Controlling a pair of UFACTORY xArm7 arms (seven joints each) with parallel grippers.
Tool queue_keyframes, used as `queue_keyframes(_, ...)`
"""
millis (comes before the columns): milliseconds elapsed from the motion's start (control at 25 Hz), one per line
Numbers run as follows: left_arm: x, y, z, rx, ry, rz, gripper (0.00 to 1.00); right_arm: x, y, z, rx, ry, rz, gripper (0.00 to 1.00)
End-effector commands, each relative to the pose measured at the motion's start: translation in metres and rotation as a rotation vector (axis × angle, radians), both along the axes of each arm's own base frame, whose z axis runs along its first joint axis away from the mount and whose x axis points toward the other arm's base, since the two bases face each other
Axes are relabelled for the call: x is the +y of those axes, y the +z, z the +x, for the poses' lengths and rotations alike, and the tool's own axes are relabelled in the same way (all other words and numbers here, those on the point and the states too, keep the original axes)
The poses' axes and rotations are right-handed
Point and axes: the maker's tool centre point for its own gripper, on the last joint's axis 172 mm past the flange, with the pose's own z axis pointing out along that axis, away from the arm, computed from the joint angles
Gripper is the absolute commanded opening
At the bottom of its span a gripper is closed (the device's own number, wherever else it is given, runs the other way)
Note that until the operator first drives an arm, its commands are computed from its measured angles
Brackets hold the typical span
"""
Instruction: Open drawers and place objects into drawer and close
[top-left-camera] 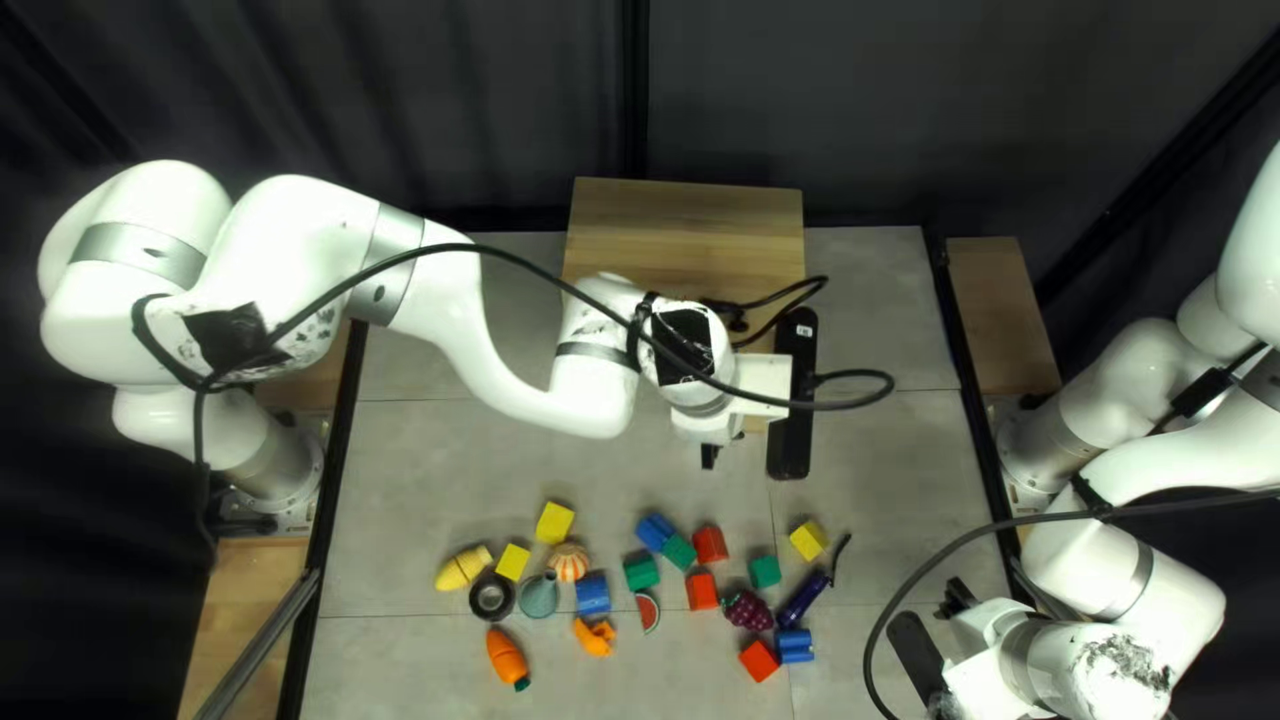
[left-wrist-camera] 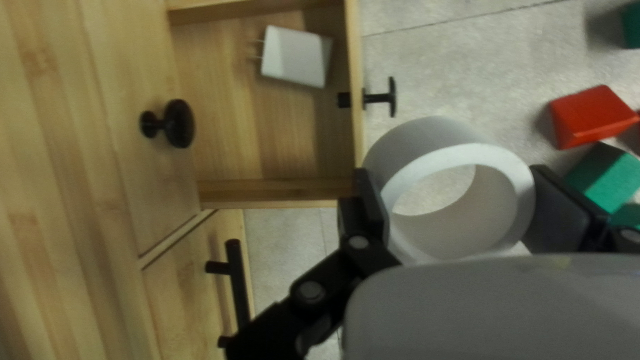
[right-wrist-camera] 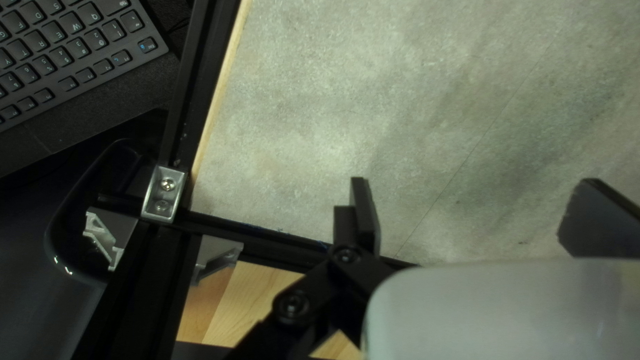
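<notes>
1. Left gripper (top-left-camera: 710, 456): jaws are clamping on the white ring (left-wrist-camera: 427, 133), one on each side of it; ring's hole is facing the left wrist camera at a tilt.
2. Ring is hanging just beside the front of the open drawer (left-wrist-camera: 267, 133), outside it. Can't tell if it's touching the drawer front.
3. Drawer is standing open from the wooden cabinet (top-left-camera: 687, 240), with a white plug adapter (left-wrist-camera: 297, 57) lying inside, its prongs pointing toward the cabinet. Small black drawer handle (left-wrist-camera: 380, 98) is sticking out of the front.
4. Round black knob (left-wrist-camera: 179, 123) and black bar handle (left-wrist-camera: 237, 287) are showing on other parts of the cabinet.
5. Right gripper (top-left-camera: 956, 599): jaws are standing wide apart, nothing between them, hovering over the worktop (right-wrist-camera: 320, 133) near its edge. Keyboard (right-wrist-camera: 67, 53) is lying beyond the black frame (right-wrist-camera: 200, 87).
6. Toys are lying scattered on the worktop, nearer the bottom of the top left view: carrot (top-left-camera: 504, 656), dark ring (top-left-camera: 492, 614), watermelon slice (top-left-camera: 648, 612), grapes (top-left-camera: 747, 611), eggplant (top-left-camera: 800, 600), plus red, yellow, green and blue blocks.
7. Left arm (top-left-camera: 440, 287) is reaching across from the left edge, partly covering the cabinet; the top left view is hiding most of the drawer.
</notes>
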Motion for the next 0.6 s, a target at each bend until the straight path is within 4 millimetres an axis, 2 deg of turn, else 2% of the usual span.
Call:
queue_keyframes(40, 0.011, -0.008, -0.001, 0.016, 0.034, 0.015, 0.0, 0.0, 0.0, 0.0, 0.0, 0.0, 0.0, 1.0)
queue_keyframes(600, 0.04, -0.029, -0.003, 0.021, 0.103, 0.022, 0.0, 0.0, 0.0, 0.0, 0.0, 0.0, 0.0, 1.0)
